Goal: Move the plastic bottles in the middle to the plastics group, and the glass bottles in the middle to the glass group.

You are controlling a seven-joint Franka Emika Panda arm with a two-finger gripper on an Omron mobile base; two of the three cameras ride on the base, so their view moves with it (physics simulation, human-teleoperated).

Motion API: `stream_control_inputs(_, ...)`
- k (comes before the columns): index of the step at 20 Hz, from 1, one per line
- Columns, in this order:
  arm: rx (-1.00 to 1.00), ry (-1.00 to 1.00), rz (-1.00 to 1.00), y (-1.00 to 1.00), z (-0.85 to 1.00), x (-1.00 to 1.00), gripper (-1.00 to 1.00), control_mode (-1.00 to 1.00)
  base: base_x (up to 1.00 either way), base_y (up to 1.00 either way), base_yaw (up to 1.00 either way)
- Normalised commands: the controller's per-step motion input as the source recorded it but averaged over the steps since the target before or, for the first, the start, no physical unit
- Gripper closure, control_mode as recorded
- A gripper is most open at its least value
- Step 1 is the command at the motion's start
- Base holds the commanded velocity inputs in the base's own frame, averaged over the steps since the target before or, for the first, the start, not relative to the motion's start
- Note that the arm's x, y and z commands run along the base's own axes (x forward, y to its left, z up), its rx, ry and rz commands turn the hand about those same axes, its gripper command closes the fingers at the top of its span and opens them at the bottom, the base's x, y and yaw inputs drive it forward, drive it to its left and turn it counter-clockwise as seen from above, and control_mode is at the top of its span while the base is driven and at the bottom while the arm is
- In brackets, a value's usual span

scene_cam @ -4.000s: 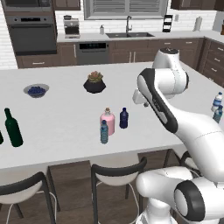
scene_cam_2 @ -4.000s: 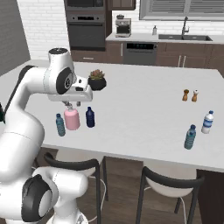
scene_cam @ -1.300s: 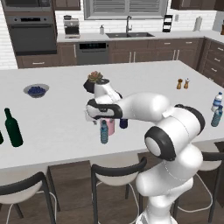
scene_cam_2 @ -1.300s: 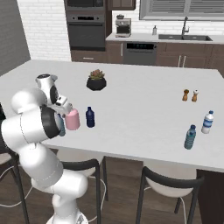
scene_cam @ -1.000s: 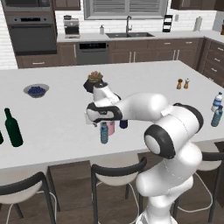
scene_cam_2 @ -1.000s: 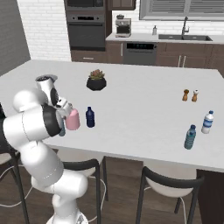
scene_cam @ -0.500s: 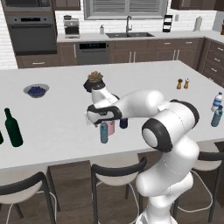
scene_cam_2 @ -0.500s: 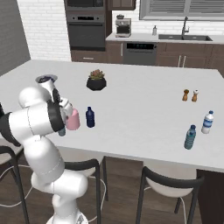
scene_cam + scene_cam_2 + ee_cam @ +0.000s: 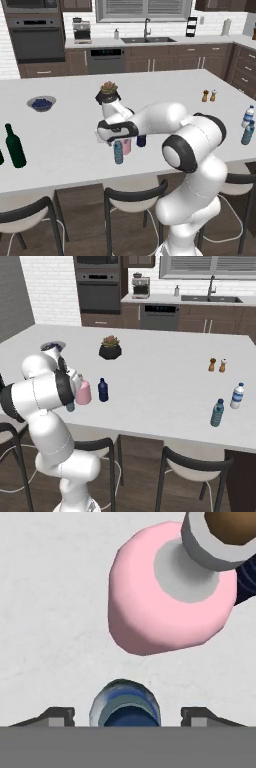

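Teal bottle between open fingers

The arm, raised over the middle bottles four seconds ago, now reaches down at them; its gripper sits lower, straddling the teal bottle. The jaws stand narrower than a second ago.
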Motion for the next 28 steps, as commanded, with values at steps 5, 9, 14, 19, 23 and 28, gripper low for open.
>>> stream_control_inputs(5,-0.01,-0.01,-0.02,-0.22,-0.38,-0.37,1.00,-1.00,0.00,0.00,0.00)
stream_control_inputs(9,-0.02,-0.05,0.00,-0.34,-0.04,-0.43,1.00,-1.00,0.00,0.00,0.00)
stream_control_inputs(14,0.00,0.00,0.00,-0.36,0.34,-0.60,1.00,-1.00,0.00,0.00,0.00)
stream_control_inputs(19,0.00,0.00,0.00,-0.67,0.35,-0.54,1.00,-1.00,0.00,0.00,0.00)
stream_control_inputs(23,0.00,0.00,0.00,-0.86,0.17,-0.39,1.00,-1.00,0.00,0.00,0.00)
stream_control_inputs(28,0.00,-0.01,0.00,-0.95,0.16,-0.25,1.00,-1.00,0.00,0.00,0.00)
